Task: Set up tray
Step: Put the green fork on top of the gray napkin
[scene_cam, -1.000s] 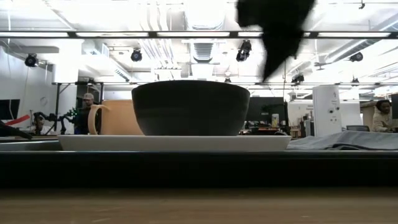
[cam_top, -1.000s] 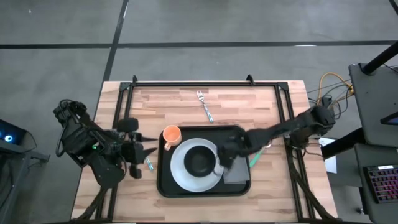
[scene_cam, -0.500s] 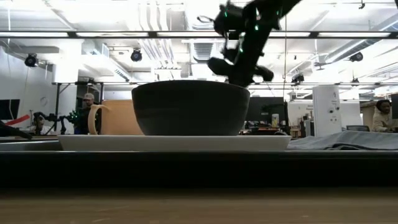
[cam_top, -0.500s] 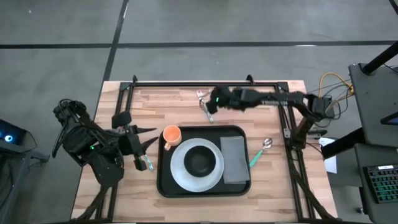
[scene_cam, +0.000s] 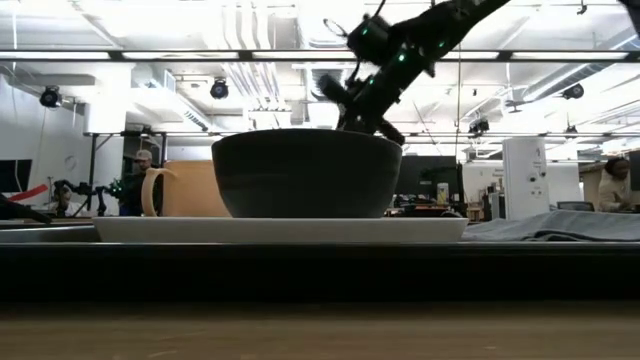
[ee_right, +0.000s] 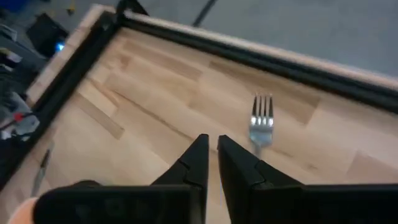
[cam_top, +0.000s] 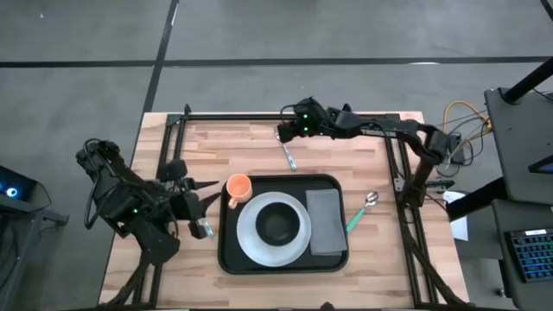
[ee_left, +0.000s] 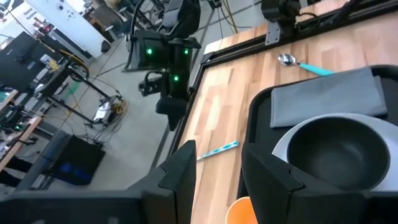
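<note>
The right gripper (cam_top: 282,132) hangs over the far part of the worktop (cam_top: 251,138), its fingers (ee_right: 200,163) drawn nearly together with only a thin gap between them and nothing held; the fork (ee_right: 261,121) lies on the wood just ahead of the fingertips, tines pointing toward the far frame rail. In the high view the fork (cam_top: 286,148) lies between this gripper and the tray (cam_top: 230,250), clear of both. The left gripper (cam_top: 210,188) waits at the left side of the worktop, just beside the tray's left edge, its fingers (ee_left: 181,169) standing apart around empty space. A small teal-handled utensil (cam_top: 206,227) lies on the wood near the left gripper; what kind it is cannot be told. The tray, black with a raised rim, sits at the middle of the worktop toward the near edge. In it, the white plate (cam_top: 248,239) occupies the left and centre, and the black bowl (cam_top: 277,221) stands on the plate; the bowl appears empty. The grey folded napkin (cam_top: 326,221) lies flat in the tray's right part, just beside the plate. The orange cup (cam_top: 238,187) stands upright at the tray's far left corner, touching or just beside the plate's rim. A teal-handled spoon (cam_top: 359,212) lies on the wood right of the tray, outside it.
</note>
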Motion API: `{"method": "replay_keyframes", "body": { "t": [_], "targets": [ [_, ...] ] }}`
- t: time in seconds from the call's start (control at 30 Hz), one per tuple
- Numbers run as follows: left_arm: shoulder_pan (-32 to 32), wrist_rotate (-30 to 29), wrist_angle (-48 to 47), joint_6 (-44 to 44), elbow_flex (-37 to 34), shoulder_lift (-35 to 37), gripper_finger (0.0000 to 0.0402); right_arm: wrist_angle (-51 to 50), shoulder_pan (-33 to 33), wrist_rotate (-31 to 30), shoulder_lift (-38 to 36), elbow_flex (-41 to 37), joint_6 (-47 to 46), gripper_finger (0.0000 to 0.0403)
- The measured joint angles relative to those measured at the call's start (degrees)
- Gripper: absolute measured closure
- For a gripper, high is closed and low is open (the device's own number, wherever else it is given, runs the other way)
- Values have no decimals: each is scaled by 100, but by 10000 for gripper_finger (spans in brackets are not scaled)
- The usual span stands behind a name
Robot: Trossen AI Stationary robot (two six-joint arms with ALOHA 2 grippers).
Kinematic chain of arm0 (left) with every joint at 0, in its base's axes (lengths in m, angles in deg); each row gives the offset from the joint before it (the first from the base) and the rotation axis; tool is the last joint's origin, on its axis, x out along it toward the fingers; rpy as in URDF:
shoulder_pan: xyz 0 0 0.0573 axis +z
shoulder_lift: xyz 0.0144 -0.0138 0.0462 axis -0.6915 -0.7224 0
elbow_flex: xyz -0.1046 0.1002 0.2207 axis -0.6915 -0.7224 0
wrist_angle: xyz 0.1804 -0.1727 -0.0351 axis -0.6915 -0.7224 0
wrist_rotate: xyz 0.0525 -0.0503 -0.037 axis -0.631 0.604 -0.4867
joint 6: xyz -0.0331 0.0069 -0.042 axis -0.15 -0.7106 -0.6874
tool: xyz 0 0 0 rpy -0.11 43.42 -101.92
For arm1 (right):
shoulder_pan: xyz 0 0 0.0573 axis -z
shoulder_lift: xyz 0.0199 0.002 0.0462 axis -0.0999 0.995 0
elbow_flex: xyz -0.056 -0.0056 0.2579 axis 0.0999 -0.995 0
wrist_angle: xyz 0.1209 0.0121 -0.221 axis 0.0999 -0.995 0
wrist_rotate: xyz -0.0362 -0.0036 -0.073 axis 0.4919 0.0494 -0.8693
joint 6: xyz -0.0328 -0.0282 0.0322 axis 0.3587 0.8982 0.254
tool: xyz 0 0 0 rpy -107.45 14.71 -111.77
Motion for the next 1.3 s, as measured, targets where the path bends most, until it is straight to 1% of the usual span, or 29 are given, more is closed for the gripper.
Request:
{"method": "replay_keyframes", "body": {
  "t": [0.13, 0.23, 0.37, 0.43, 0.57, 0.67, 0.77, 0.93, 1.07, 1.3],
  "targets": [
    [0, -34, -3, -189, -114, 0, 291, -292, 15, -7, 709, 475, 1, 335],
    [-2, -230, -5, -440, -128, 40, 291, -813, -45, -90, 1415, 1174, -142, 306],
    [-2, -247, -18, -670, -123, 259, 291, -2020, -228, -690, 2275, 2282, -86, 288],
    [-2, -250, -18, -701, -172, 413, 291, -2458, -294, -830, 2635, 2810, -19, 279],
    [-2, -235, -20, -707, -382, 688, 291, -3288, -383, -1308, 3093, 3791, 15, 260],
    [-2, -203, -16, -799, -575, 858, 291, -3894, -395, -1509, 3316, 4290, 1, 242],
    [0, -202, 75, -814, -807, 1030, 291, -4225, -391, -1541, 3460, 4527, -102, 226],
    [-7, -34, 201, -818, -1148, 1231, 291, -4290, -370, -1191, 3525, 4603, -190, 208],
    [-7, -35, 257, -816, -1271, 1337, 291, -4309, -264, -848, 3525, 4470, -338, 207],
    [-7, -37, 274, -816, -1197, 1344, 291, -4264, -206, -837, 3527, 4340, -460, 209]
  ]
}}
